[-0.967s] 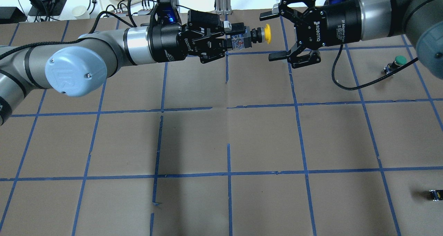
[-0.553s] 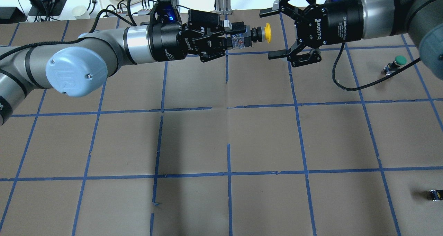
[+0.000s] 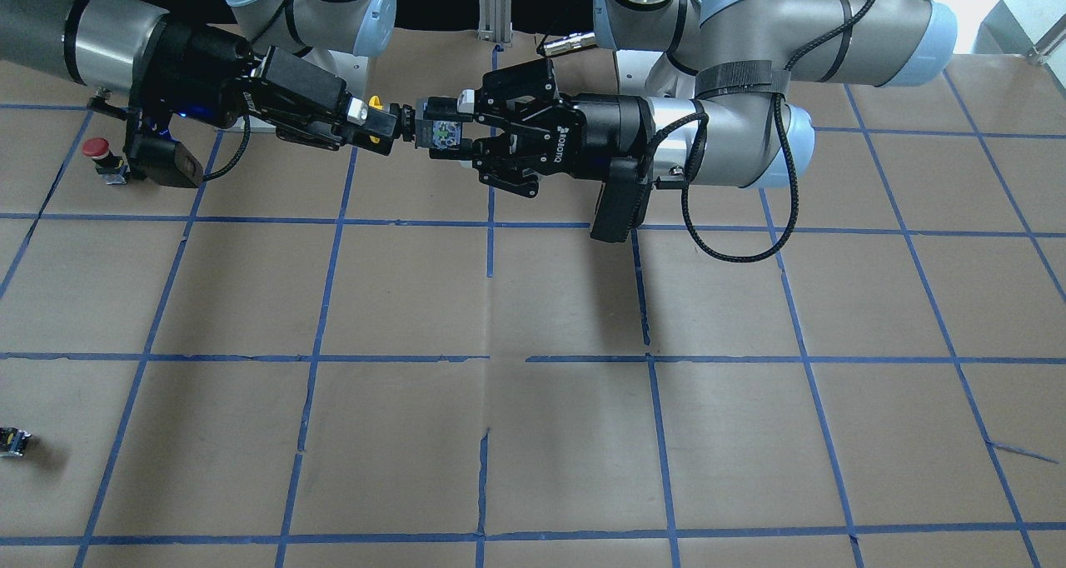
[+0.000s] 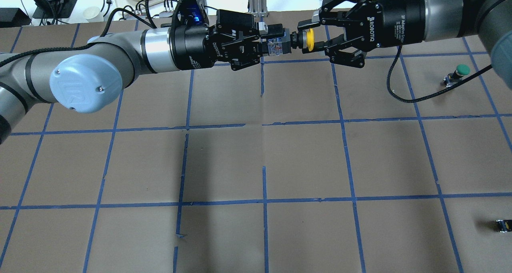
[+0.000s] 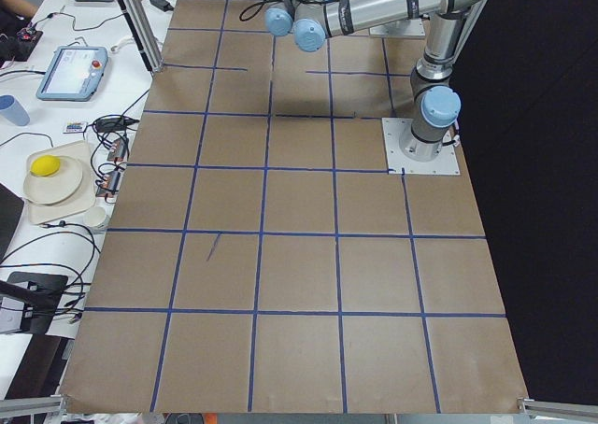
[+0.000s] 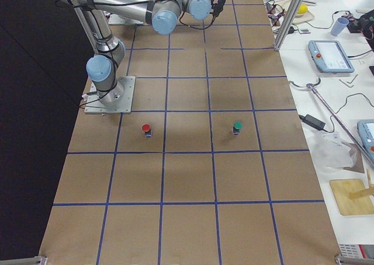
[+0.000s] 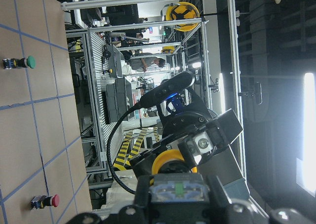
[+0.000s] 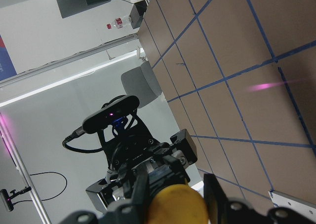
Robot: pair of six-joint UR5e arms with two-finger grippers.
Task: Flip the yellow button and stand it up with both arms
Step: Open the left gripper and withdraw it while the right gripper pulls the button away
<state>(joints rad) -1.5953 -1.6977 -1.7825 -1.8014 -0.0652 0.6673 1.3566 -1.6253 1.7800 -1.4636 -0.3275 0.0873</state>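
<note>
The yellow button (image 4: 308,40) is held level in the air above the table's far side, cap pointing to my right. My left gripper (image 4: 271,45) is shut on its grey-black body (image 4: 281,45). My right gripper (image 4: 310,36) has its fingers closed around the yellow cap from the other side. In the front-facing view the left gripper (image 3: 445,131) holds the body, and the right gripper (image 3: 379,124) covers most of the cap (image 3: 376,102). The right wrist view shows the cap (image 8: 175,204) between both fingers. The left wrist view shows the cap (image 7: 173,161) beyond the body.
A green-capped button (image 4: 460,72) stands on the table at the right, under the right arm's cable. A red-capped button (image 3: 98,150) stands near the right arm. The table (image 4: 264,153) has a blue tape grid.
My right gripper has closed its wide-open fingers around the yellow cap. The left gripper still holds the button body in the same place.
</note>
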